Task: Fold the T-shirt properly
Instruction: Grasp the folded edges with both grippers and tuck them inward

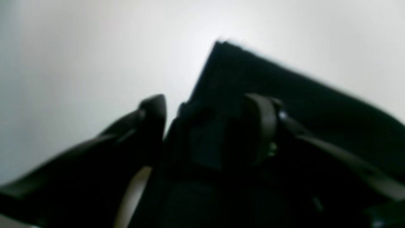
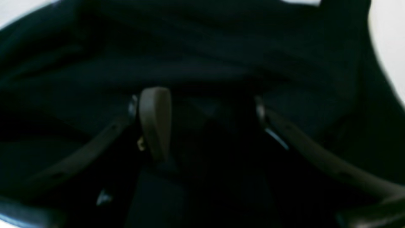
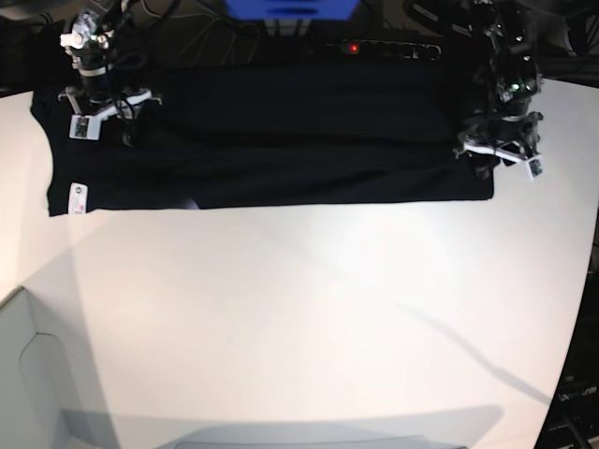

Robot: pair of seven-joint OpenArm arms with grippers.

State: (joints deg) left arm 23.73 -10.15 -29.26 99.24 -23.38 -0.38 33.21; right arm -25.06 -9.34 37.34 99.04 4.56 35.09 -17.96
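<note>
The black T-shirt (image 3: 281,140) lies as a long flat band across the far side of the white table (image 3: 299,309), with a small white label (image 3: 79,198) at its left end. My left gripper (image 3: 498,154) stands over the band's right end. In the left wrist view the left gripper (image 1: 208,126) is open, with black cloth (image 1: 284,85) and its corner below it. My right gripper (image 3: 98,117) is over the band's left end. In the right wrist view the right gripper (image 2: 208,117) is open well above wrinkled black cloth (image 2: 202,57), its jaws empty.
Behind the shirt run a power strip (image 3: 379,47) with a red light, cables and a blue object (image 3: 290,7). The table's right edge slants in toward the near right corner. A pale grey panel (image 3: 28,374) sits at the near left corner.
</note>
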